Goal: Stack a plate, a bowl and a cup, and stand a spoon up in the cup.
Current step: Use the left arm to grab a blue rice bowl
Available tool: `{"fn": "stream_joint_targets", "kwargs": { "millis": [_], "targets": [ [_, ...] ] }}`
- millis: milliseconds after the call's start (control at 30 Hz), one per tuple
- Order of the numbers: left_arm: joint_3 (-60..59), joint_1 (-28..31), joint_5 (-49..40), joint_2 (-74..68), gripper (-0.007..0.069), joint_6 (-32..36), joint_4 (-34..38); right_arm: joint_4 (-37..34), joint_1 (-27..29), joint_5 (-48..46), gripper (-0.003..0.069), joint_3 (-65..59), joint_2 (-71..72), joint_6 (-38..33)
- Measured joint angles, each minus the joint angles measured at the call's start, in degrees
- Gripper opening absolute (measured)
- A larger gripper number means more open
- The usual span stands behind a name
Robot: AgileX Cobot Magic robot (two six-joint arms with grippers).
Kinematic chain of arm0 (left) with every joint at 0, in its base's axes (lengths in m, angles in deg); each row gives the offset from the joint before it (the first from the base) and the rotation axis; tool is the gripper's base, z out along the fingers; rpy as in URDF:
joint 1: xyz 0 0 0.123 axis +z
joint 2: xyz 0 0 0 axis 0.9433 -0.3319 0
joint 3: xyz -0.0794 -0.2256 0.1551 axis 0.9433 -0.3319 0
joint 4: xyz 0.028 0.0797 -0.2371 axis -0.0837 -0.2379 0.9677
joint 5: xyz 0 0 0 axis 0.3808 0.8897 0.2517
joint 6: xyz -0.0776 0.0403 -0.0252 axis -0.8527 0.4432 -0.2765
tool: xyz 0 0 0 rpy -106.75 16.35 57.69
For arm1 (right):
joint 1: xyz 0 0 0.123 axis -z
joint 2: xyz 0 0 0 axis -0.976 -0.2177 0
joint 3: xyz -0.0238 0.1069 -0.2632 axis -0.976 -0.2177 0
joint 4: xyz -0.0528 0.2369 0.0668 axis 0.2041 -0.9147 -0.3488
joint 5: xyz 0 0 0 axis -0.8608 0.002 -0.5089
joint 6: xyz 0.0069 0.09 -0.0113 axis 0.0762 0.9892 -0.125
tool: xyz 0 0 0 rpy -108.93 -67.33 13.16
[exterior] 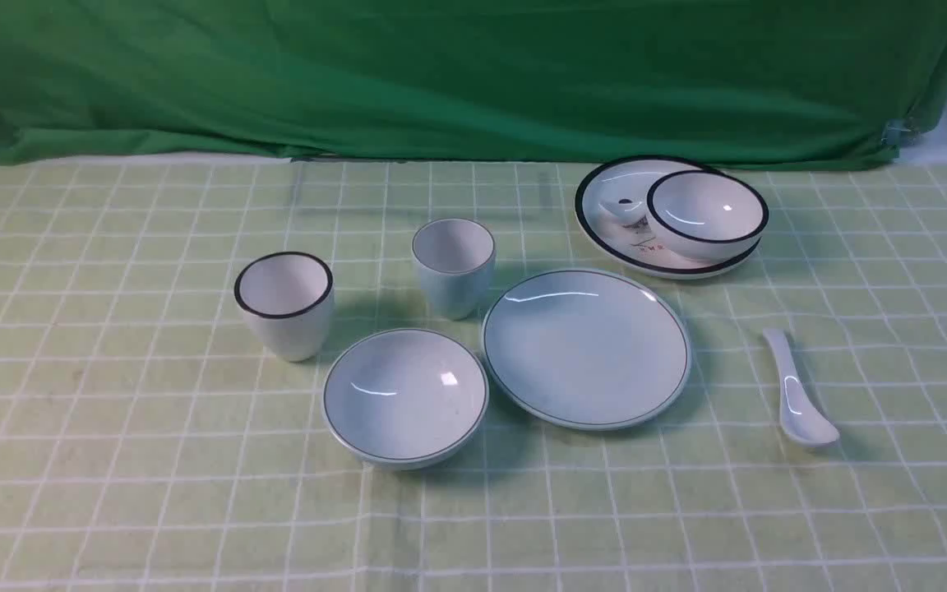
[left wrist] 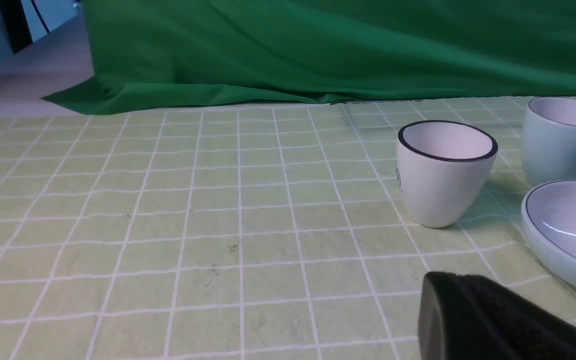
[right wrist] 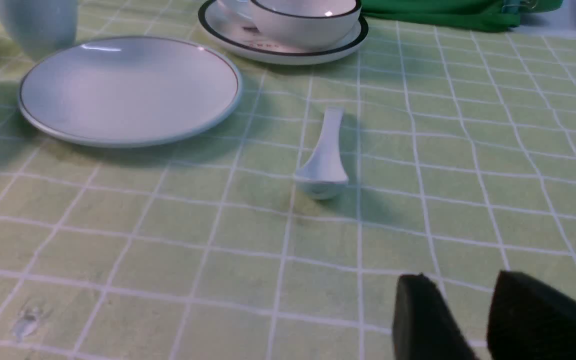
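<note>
Only the front view takes in the whole table: the plate [exterior: 587,347], round, flat and pale blue-white with a thin dark rim line, lies near the middle of the checked green tablecloth [exterior: 112,427]. The bowl [exterior: 405,397], shallow and of the same glazed ware, sits just beside it on the left, and the cup [exterior: 453,267], small and without a handle, stands upright behind the gap between them. The spoon [exterior: 798,395], glossy white with a short thick handle and a deep oval scoop, lies flat well to the right of the plate, scoop toward the robot. A black-rimmed cup [exterior: 284,304] stands to the left of the pale one, and a black-rimmed bowl [exterior: 708,215] rests in a black-rimmed plate [exterior: 605,234] behind the plate. A creased green cloth [exterior: 441,74] hangs along the back. The front view shows little of the arms. The left wrist view shows the left gripper [left wrist: 468,315] as one dark, matte mass low over the tablecloth, its fingers together and holding nothing, near the bowl's rounded wall and the tapering black-rimmed cup. The right wrist view shows the right gripper [right wrist: 465,287] with two dark fingers standing apart, bare tablecloth showing through the gap, and the spoon lying apart from them, untouched. This view also brings out the soft shine on the plate and the woven white grid lines.
</note>
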Motion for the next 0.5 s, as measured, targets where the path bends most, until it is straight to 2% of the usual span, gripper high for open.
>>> {"fn": "stream_joint_targets", "kwargs": {
  "millis": [500],
  "targets": [
    [0.00,0.00,2.18,0.00,0.0020,-0.54,1.58,0.00,0.00,0.00,0.0244,0.00,0.00,0.00]
  ]
}}
